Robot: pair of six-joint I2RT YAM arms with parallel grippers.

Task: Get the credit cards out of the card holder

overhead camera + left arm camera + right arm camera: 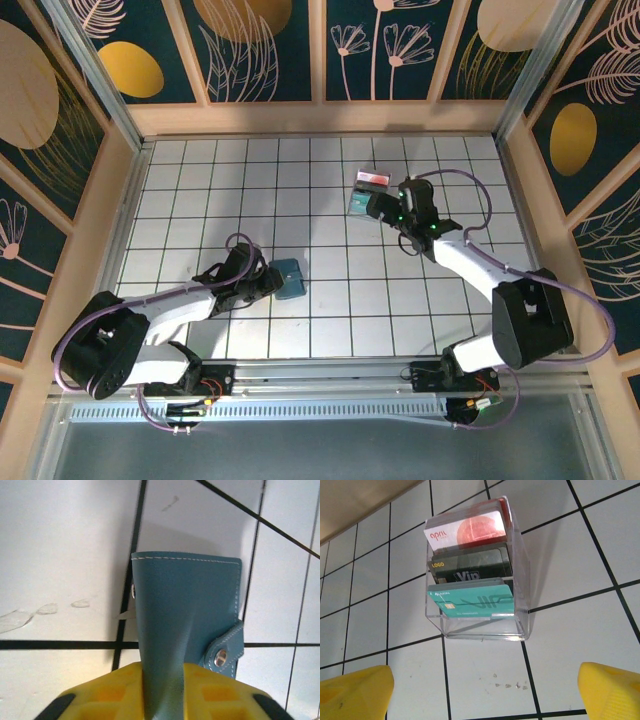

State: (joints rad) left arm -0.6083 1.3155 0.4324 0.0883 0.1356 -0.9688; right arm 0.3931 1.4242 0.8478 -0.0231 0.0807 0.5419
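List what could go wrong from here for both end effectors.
1. The left end effector pinches the folded spine side of the closed card holder. The spine may slip out, or the whole holder may lift off the table instead of opening.
2. The right end effector, wide open, faces the clear tray, far from the card holder. If it advances, it could knock the tray over.

**Location: Robot Test Cell**

The setting is a laboratory manipulation enclosure. A left arm (170,305) and right arm (470,265) mount on an aluminium rail (330,380) at a white gridded table (330,330). Wood-framed wall panels (270,50) with botanical prints enclose it.
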